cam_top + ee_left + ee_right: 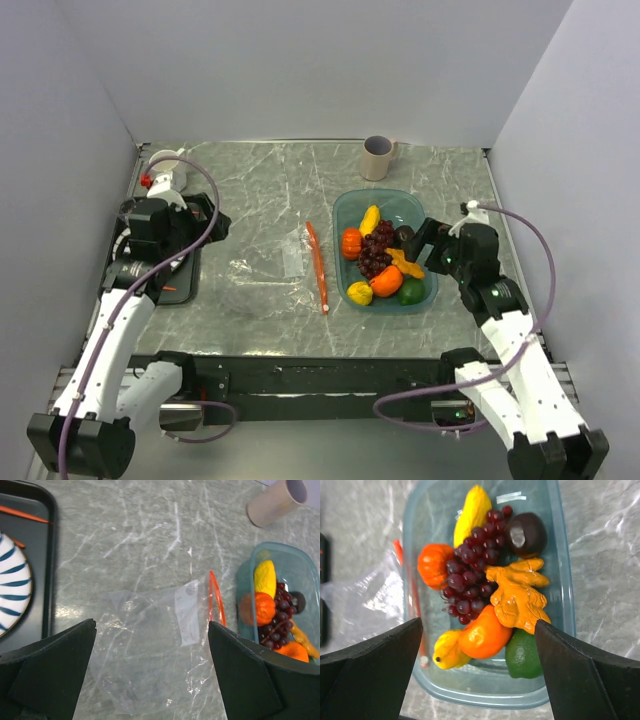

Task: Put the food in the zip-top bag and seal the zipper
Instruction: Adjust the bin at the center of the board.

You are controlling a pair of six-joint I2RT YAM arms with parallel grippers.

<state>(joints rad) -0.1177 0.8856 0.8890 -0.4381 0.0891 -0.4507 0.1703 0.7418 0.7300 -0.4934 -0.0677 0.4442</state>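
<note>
The zip-top bag point(265, 280) lies flat and empty on the marble table, its orange-red zipper point(318, 265) along the right edge. The food point(382, 258) is piled in a translucent teal tray point(342, 212) just right of the bag. My left gripper point(151, 627) hovers open above the bag point(150, 660), with the zipper point(216, 597) beyond its right finger. My right gripper point(479, 623) is open at the tray's right side, by the dark round fruit and the knobbly orange piece. Grapes point(472, 570) and banana point(472, 510) lie farther in.
A beige cup point(378, 157) stands behind the tray. A black tray point(50, 555) holding a blue-striped plate point(12, 585) sits at the table's left edge. A white mug is at the back left. Grey walls enclose three sides.
</note>
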